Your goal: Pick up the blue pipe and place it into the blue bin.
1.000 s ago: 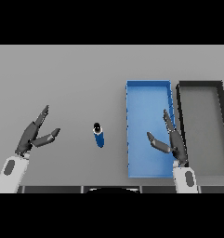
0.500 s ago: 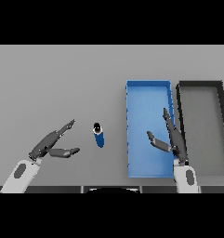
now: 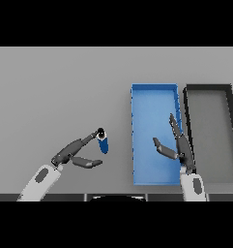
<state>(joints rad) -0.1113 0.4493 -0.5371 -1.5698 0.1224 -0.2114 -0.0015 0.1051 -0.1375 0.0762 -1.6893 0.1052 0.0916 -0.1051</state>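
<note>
A short blue pipe with a dark end stands on the grey table, left of the blue bin. My left hand reaches toward it from the lower left, open, with its straight fingertips right beside the pipe's top and the thumb spread below. My right hand hovers open over the right side of the blue bin, fingers pointing away from me.
A dark grey bin stands directly right of the blue bin, the two nearly touching. Grey tabletop stretches to the left and behind the pipe.
My left hand has swung rightward from the table's left side until its fingertips reach the pipe. The right hand and the pipe have stayed where they were.
</note>
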